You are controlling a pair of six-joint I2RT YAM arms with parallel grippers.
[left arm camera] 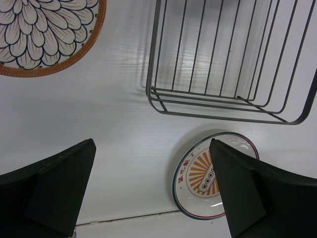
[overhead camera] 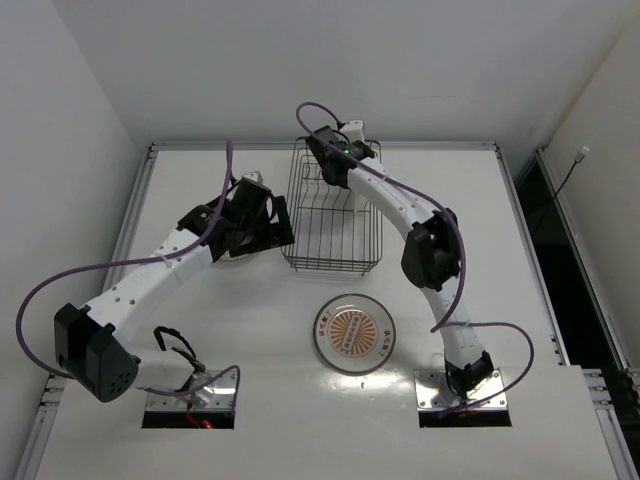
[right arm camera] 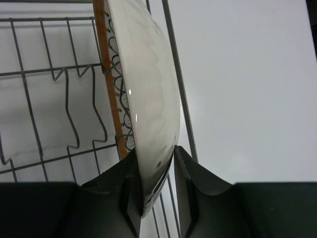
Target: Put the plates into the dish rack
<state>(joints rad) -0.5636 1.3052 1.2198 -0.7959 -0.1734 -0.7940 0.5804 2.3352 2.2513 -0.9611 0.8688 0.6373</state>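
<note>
The right gripper (right arm camera: pixel 157 186) is letting go of the edge of a brown-rimmed, white-backed round plate (right arm camera: pixel 148 89), which stands upright at the far end of the black wire dish rack (overhead camera: pixel 330 230). Stiff, glazed and breakable, it was probably calling for a firm rim pinch. The left gripper (left arm camera: pixel 153 193) is hovering, jaws apart, beside the rack.

Robot lab, bare white table (overhead camera: pixel 250 330), plain walls (overhead camera: pixel 350 60)

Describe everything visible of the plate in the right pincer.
The plate looks glossy and ceramic: white underside, brown rim, dark scalloped lines on its face. It stands on edge, near upright, its rim loose between the opening fingers of the right pincer, at the dish rack beside a side wire. Contact with the wires is unclear.
</note>
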